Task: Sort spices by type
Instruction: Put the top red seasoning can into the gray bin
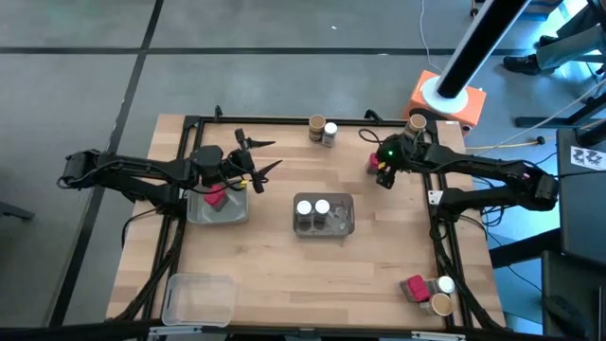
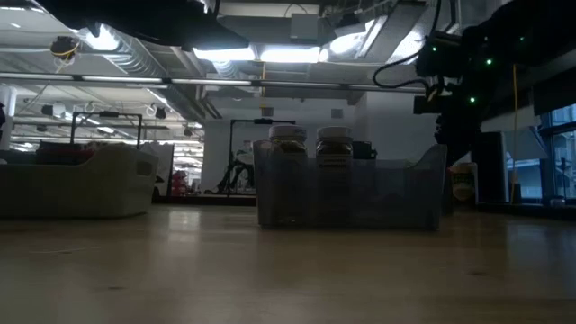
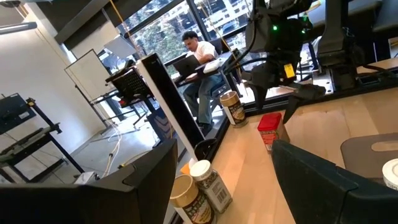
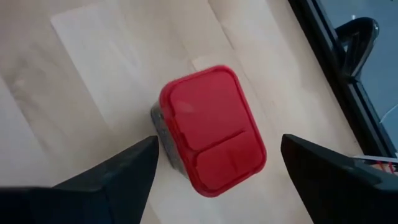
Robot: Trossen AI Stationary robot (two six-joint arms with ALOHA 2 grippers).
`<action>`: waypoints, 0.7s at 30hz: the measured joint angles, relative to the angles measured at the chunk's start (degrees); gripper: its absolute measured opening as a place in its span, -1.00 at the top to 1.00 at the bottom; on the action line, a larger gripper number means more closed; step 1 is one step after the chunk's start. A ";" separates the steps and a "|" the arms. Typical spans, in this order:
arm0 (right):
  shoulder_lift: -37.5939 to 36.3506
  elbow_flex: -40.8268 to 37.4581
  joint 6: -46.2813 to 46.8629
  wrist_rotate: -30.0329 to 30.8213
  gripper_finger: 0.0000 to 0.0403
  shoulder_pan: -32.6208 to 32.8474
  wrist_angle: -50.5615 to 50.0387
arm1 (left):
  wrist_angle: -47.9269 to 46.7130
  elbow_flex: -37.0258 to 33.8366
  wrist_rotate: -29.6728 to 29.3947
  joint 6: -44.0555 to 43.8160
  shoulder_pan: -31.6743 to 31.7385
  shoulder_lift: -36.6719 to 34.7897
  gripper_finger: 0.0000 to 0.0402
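Wooden worktop: your sorting surface, three clear trays on it.
Centre tray: holds two white-lidded jars.
Left claw: you see it spread and empty, raised beside the left tray with a magenta packet.
Right claw: fingers parted, straddling a red-lidded packet standing on the worktop near the right rear edge; not gripping.

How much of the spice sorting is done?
Some. Two white-lid jars sit in the middle tray, and a red box in the left tray. The open right gripper hovers over another red box. Six more wait.
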 joint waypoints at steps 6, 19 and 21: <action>0.00 -2.39 -1.07 0.27 -0.67 0.00 3.19 | 0.07 0.00 0.00 0.02 0.00 0.00 -0.25; 3.30 -6.01 -1.00 -1.06 -0.67 0.00 9.63 | 0.28 0.00 0.00 0.02 0.00 0.00 -0.25; 4.70 -6.01 -1.00 -1.06 -0.67 0.00 10.19 | 0.37 0.00 0.00 0.02 -0.01 0.00 -0.25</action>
